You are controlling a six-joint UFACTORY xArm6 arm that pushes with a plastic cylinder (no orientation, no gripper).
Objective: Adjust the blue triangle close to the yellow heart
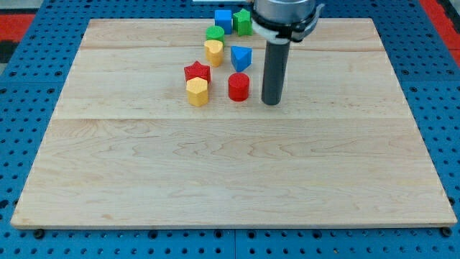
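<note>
The blue triangle (241,57) lies near the view's top centre. The yellow heart (213,51) sits just to its left, a small gap between them. My tip (271,102) rests on the board to the right of and below the blue triangle, just right of the red cylinder (238,86). The tip touches no block.
A green round block (215,33) sits above the yellow heart. A blue cube (223,19) and a green block (242,21) stand at the top edge. A red star (197,72) and a yellow hexagon (197,91) lie lower left. The wooden board (230,173) sits on a blue pegboard.
</note>
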